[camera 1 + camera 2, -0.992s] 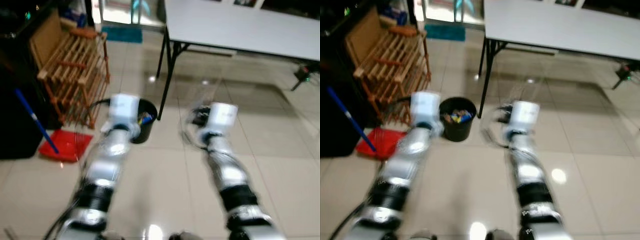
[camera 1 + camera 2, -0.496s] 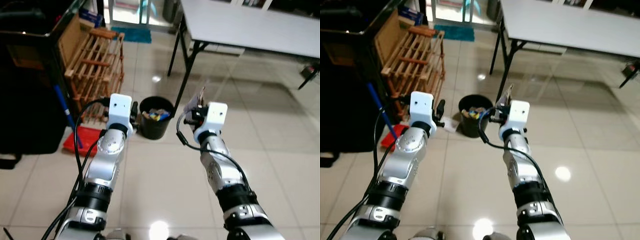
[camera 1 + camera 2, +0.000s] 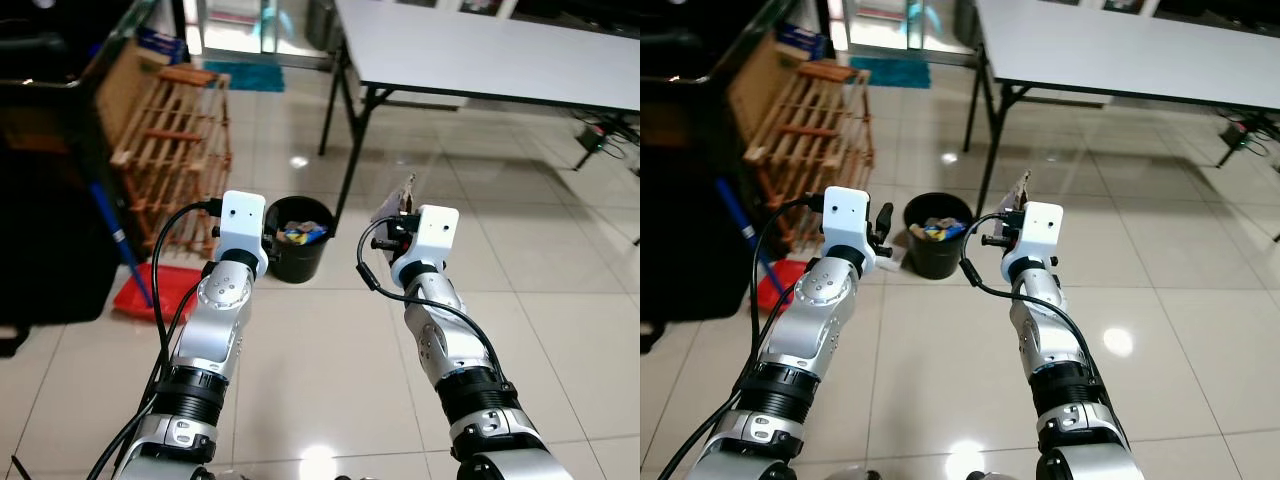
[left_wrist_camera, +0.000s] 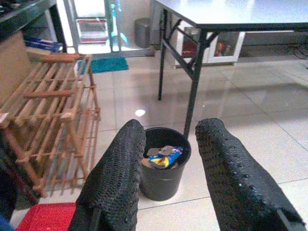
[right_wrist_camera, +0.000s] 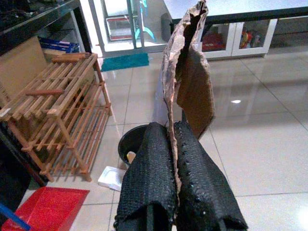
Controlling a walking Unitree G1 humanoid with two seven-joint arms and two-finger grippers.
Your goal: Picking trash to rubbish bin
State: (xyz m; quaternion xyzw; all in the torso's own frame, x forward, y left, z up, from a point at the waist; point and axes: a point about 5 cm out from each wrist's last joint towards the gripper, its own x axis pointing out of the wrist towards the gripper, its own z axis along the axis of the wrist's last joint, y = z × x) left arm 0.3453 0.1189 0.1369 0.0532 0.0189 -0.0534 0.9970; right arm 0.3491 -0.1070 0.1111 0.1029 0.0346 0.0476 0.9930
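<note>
I have the right tool (image 5: 175, 159) clamped tight on a scrap of brown cardboard (image 5: 188, 72), its two black fingers (image 5: 149, 168) pressed flat against either face of the sheet near its lower edge, so the torn piece stands upright above the fingertips and stays clear of the floor while I carry it. From the head camera the same scrap (image 3: 404, 192) pokes up just ahead of the right wrist, held at chest height in front of me. The black rubbish bin (image 3: 298, 238) sits on the tiled floor ahead of and below the right tool, off to its left side, close to the leg of the grey table (image 3: 480, 50), and it already holds some coloured wrappers (image 4: 163, 156), so I judge it is the drop target and the cardboard needs to travel forward and leftward before I let go. My left tool (image 4: 166, 163) is empty with its fingers spread apart, and it points straight at the bin, which shows framed between the two pads; I keep it raised alongside mainly to stay out of the way and give me a sightline on the rim. A small white bit of litter (image 5: 112, 178) lies on the floor just beside the bin, between it and the wooden rack (image 3: 165, 135), with a red dustpan (image 3: 145, 295) nearer me on that side, so I reckon more picking remains after this piece
</note>
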